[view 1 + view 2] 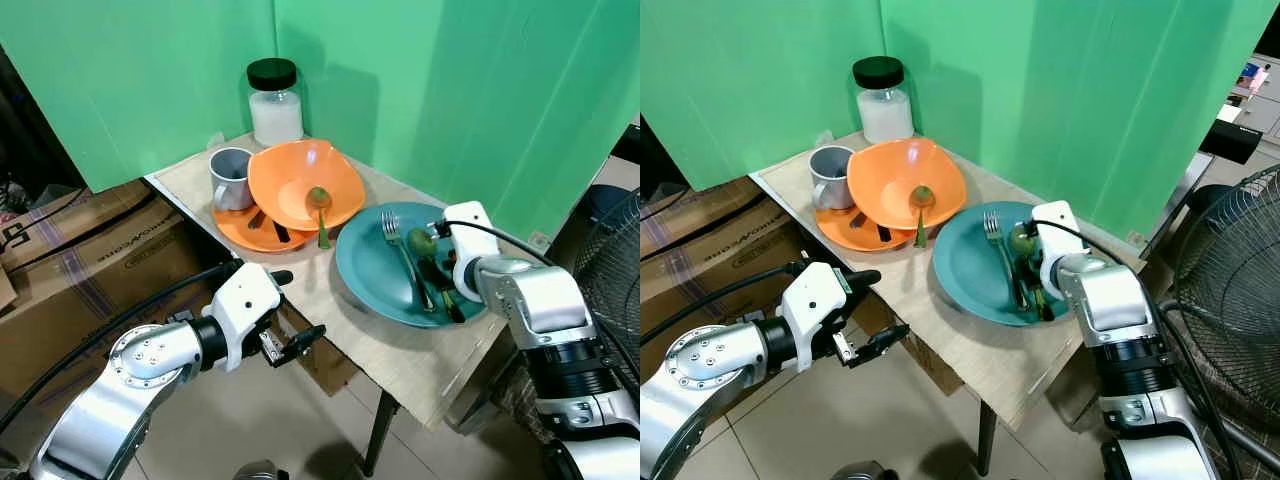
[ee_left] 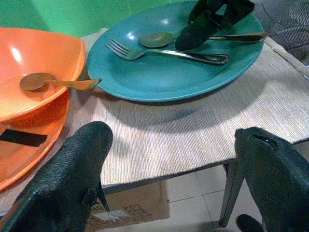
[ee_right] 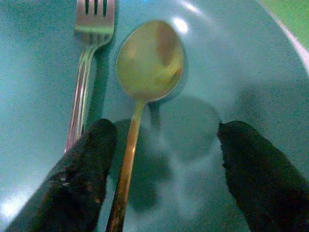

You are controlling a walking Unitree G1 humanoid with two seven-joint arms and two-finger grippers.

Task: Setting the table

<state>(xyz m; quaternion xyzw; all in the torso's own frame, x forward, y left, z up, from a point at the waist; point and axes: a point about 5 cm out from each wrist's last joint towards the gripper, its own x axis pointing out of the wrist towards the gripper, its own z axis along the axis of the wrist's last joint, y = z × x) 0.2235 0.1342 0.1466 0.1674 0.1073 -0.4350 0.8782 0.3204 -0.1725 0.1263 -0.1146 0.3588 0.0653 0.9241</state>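
The right tool [image 3: 164, 145] hovers released over a gold metal spoon [image 3: 145, 82] on the round teal plate [image 1: 370, 280]. The spoon looks light, stiff and slippery; its thin handle seems the best place to pinch. The left tool [image 1: 290, 312] waits released beside the tabletop [image 1: 400, 350].

Makeshift recording corner, green backdrop [image 1: 450, 90], cardboard boxes [image 1: 80, 260], fan [image 1: 1230, 270]

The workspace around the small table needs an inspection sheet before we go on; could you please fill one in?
Surface: small table with a woven mat, set in a green-walled corner.
Job's things: teal plate holding a fork and a spoon; orange bowl with a second spoon, stacked on an orange plate; grey mug.
Clutter: black-lidded jar.
Grippers: right gripper open over the teal plate; left gripper open before the table edge.
Cables: black cable on the left arm.
Surroundings: cardboard boxes, fan.
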